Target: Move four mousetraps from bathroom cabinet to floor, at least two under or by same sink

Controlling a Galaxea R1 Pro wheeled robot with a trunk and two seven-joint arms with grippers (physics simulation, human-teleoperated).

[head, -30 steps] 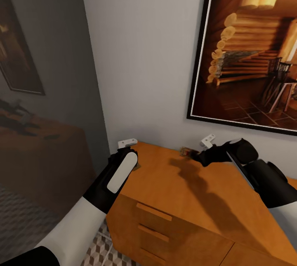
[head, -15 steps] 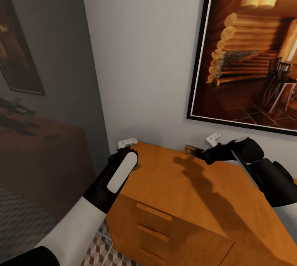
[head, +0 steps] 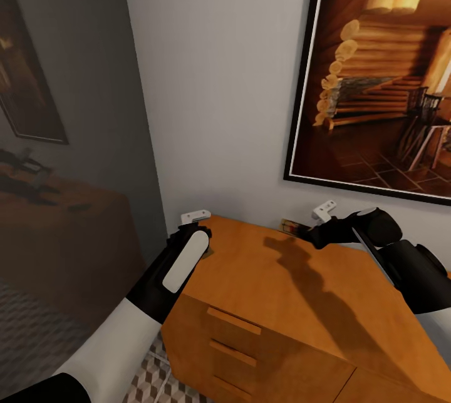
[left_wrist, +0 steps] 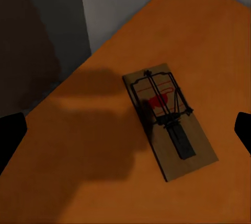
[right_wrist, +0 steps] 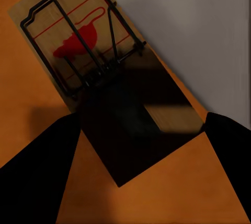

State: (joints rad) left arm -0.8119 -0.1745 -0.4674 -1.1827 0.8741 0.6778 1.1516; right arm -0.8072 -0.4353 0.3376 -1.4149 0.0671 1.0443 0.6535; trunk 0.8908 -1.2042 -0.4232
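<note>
Tan mousetrap [right_wrist: 99, 72] is held between the right hand's [right_wrist: 130, 156] fingertips.

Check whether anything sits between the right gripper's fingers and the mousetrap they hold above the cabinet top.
Nothing visible does: the tan wooden mousetrap is held above the orange-brown cabinet by the wall, between the right gripper's dark fingers.

Both arms reach forward, the left claw [head: 203, 241] [head: 311, 235] spread open, the right one closed on a mousetrap.

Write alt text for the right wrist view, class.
A tan mousetrap with dark wire and a red mark is held above the orange cabinet top, against a grey wall. The right gripper's dark fingers grip it.
</note>
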